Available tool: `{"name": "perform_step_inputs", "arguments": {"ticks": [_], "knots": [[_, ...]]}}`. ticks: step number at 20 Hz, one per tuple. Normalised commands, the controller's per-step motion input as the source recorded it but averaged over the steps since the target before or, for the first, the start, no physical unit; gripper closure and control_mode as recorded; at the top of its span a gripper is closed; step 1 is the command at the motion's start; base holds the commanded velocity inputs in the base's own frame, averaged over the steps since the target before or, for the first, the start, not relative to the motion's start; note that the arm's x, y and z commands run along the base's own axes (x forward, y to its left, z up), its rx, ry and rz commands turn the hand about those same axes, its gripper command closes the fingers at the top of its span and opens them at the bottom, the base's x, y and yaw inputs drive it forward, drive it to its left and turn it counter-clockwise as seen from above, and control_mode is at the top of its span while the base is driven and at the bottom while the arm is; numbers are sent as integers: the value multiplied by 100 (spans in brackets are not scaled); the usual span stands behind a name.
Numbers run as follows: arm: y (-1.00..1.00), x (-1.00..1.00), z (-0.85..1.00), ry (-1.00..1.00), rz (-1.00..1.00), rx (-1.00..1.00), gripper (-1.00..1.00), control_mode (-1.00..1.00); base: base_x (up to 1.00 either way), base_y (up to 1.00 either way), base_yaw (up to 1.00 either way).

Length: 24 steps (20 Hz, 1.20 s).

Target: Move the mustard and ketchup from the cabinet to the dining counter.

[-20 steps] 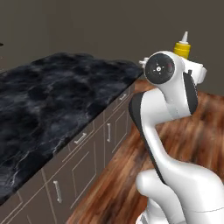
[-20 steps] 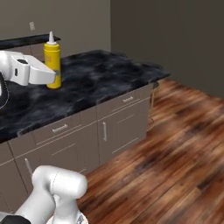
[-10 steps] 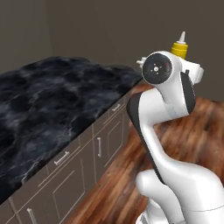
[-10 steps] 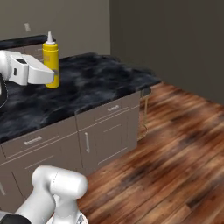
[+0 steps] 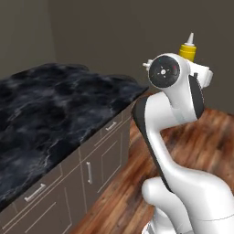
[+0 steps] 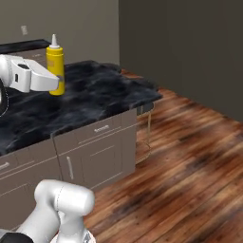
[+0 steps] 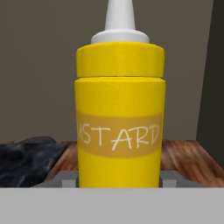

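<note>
gripper (image 7: 118,181) jaws part-closed on the mustard (image 7: 120,122), low on its body, carried upright in the air | we judge it light, smooth plastic, squeezable: hold low and gently, keep it upright | contents not visible, nozzle on | dining counter (image 6: 95,97) farther off to the left, bottle not yet set down

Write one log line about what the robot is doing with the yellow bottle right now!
gripper: shut on mustard | mustard: upright, held off the ground | dining counter: beside the arm | ketchup: unseen
</note>
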Motion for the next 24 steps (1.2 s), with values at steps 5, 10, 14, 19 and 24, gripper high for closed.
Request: {"name": "perform_step_inputs", "arguments": {"ticks": [5, 10, 14, 19, 24], "knots": [[0, 0, 0, 0, 0, 0, 100, 100, 77, -35, 13], [0, 0, 0, 0, 0, 0, 100, 100, 80, -33, 13], [0, 0, 0, 0, 0, 0, 100, 100, 79, -32, 16], [0, 0, 0, 0, 0, 0, 100, 100, 76, -29, 22], [0, 0, 0, 0, 0, 0, 100, 100, 75, -28, 23]]}}
